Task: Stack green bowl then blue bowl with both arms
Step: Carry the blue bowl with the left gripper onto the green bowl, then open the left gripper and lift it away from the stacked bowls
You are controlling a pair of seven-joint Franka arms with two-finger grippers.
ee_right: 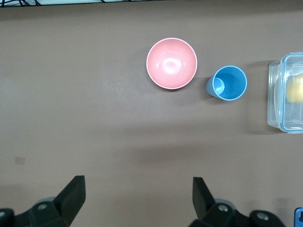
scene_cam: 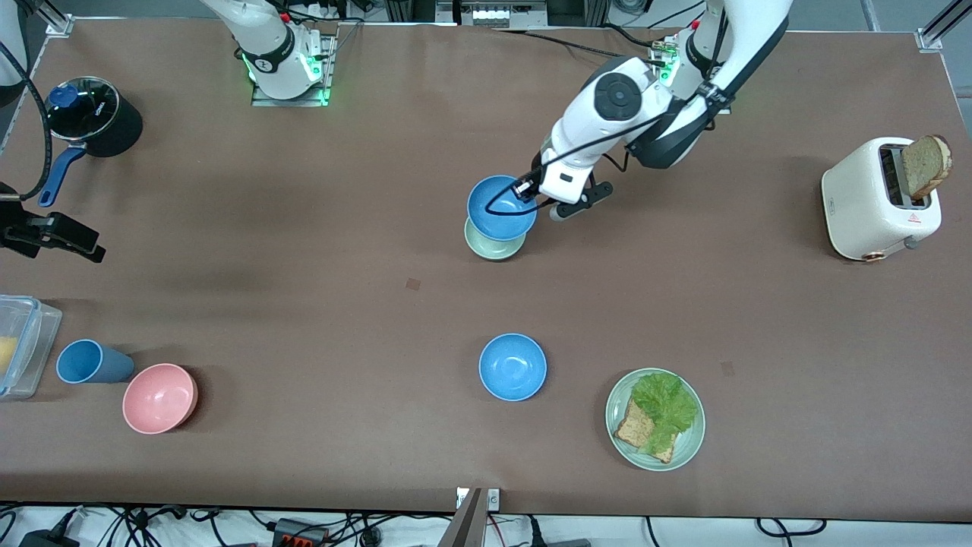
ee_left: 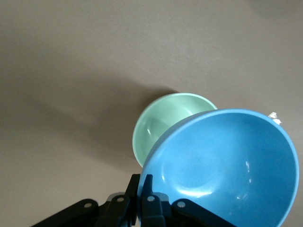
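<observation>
Left end effector [scene_cam: 529,190], clenched on the rim of a glossy sky-blue bowl [scene_cam: 501,207], hangs over the pale mint-green bowl [scene_cam: 493,245] on the brown desk [scene_cam: 304,251]. Next: centre, lower, release. Right end effector [ee_right: 138,194] waits released at the right arm's end.

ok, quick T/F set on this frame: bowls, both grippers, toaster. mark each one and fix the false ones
1. The left gripper is shut on the rim of a blue bowl. True.
2. That blue bowl is already nested in the green bowl. False: it is held tilted above the green bowl, which sits on the table.
3. The right gripper holds the pink bowl. False: it is open and empty, above the table near the pink bowl and blue cup.
4. A second blue bowl sits on the table nearer the front camera than the green bowl. True.
5. The toaster is empty. False: a slice of toast sticks out of it.
</observation>
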